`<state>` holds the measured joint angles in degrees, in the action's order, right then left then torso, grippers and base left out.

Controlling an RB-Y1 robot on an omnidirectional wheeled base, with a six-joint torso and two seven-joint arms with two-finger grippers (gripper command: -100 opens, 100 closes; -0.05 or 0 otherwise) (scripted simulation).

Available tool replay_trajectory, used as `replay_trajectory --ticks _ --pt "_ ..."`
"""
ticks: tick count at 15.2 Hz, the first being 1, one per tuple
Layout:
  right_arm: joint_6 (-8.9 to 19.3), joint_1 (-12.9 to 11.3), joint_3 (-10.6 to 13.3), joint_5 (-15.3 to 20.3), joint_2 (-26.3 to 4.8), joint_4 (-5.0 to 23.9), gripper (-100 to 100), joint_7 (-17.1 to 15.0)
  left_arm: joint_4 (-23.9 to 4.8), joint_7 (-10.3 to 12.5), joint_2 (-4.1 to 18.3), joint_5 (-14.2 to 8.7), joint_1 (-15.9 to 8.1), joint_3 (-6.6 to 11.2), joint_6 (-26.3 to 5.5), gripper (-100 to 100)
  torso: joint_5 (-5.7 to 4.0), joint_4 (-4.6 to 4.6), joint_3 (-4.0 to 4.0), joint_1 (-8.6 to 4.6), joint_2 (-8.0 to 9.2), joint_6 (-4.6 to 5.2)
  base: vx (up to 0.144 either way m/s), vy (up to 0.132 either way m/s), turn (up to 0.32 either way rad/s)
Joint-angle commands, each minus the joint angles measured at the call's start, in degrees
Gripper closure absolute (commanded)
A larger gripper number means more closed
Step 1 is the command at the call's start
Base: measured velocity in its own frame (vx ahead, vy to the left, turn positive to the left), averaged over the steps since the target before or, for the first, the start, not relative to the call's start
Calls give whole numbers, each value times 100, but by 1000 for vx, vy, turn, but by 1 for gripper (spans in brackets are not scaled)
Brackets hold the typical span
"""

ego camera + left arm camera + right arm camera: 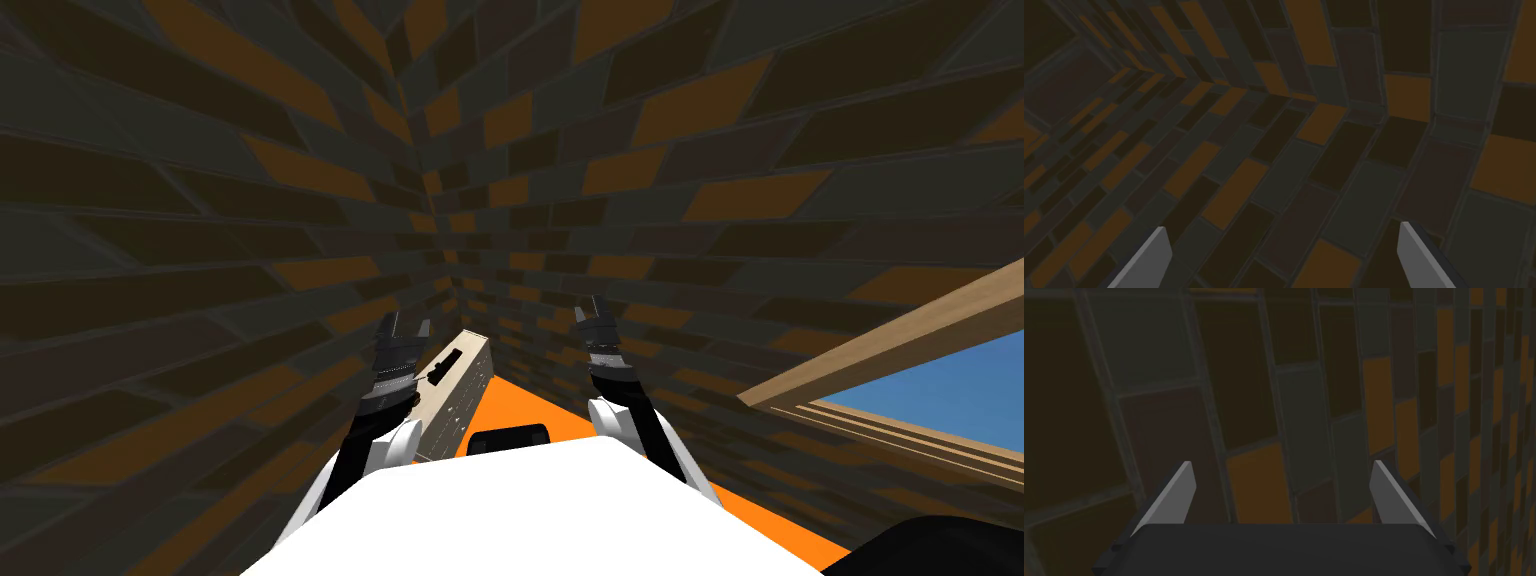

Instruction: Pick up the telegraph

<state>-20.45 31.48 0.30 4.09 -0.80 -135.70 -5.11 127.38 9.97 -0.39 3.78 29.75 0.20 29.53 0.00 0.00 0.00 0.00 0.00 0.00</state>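
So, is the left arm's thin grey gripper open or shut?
Open: the left gripper has its light grey blade fingers wide apart, gripping nothing.

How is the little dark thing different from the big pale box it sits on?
The telegraph is small and dark, while the cabinet is much bigger and pale beige. The telegraph lies on top of the cabinet, and the cabinet stands on the orange floor. They share a spot: both are right beside the left gripper.
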Motion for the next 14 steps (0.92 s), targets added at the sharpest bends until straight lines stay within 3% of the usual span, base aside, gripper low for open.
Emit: replay_trajectory --ticks 1,2,5,14 --pt "0 0 0 0 0 0 0 0 -60 36 253 -39 -11 60 -152 -100 0 0 0 0 0 0 12 -1 -40" --pt "0 0 0 0 0 0 0 0 -60 36 253 -39 -11 60 -152 -100 0 0 -1 1 -2 1 19 -1 -49" --pt "0 0 0 0 0 0 0 0 -206 124 576 -134 -38 208 -515 -100 1 -2 -6 3 -11 1 32 -1 -68" --pt "0 0 0 0 0 0 0 0 -515 309 895 -333 -95 517 -1307 -100 1 -4 -11 4 -18 1 37 4 -60"
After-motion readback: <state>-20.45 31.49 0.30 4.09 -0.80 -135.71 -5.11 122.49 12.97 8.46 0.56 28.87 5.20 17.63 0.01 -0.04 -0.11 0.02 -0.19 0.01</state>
